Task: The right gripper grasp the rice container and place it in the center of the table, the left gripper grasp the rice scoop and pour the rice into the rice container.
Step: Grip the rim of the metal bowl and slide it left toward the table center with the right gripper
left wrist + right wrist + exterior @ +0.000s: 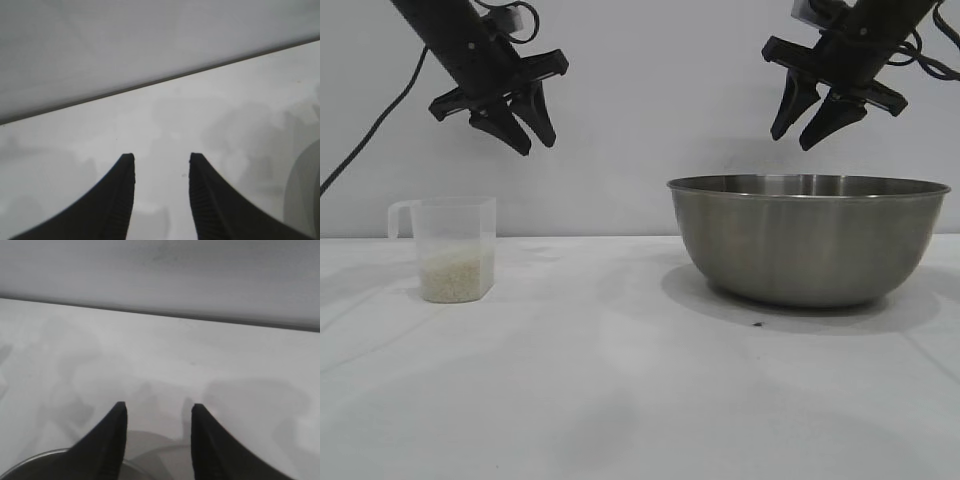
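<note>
Currently right gripper [810,132] spread, empty, above rice container [808,240] rim; left gripper [520,130] spread, empty, above bare table. Risk: thin rim prob. slips, bowl tips.

Rice container [807,245] brushed grey steel – rice scoop [455,248] translucent clear, rice [455,275] off-white – table [600,390] plain white.

The right gripper [156,412] hangs with its two black fingers parted and empty above the white table [150,355]; the rice container's [35,465] steel rim curves in at seven o'clock.
</note>
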Robot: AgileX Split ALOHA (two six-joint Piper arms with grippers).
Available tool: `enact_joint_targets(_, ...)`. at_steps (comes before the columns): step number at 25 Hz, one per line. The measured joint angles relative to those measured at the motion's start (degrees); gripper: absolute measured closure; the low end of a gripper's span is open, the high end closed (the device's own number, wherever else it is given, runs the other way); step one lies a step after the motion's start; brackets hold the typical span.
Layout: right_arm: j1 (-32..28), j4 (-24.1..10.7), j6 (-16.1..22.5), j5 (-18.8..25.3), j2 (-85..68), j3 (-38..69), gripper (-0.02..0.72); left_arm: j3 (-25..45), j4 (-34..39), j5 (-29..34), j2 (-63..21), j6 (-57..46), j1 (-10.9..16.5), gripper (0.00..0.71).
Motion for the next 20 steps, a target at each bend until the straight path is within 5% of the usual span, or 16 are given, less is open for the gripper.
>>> enact_joint_targets(10, -0.22, -0.43, 0.0, 3.04, -0.12, 0.0, 0.456, 0.0, 0.0, 1.41, 0.0, 0.0, 0.0, 0.485)
enact_joint_targets(20, -6.81, -8.28, 0.1, 24.33, -5.42, -0.09, 0.456, -2.54, 0.0, 2.58, -0.21, 0.0, 0.0, 0.485)
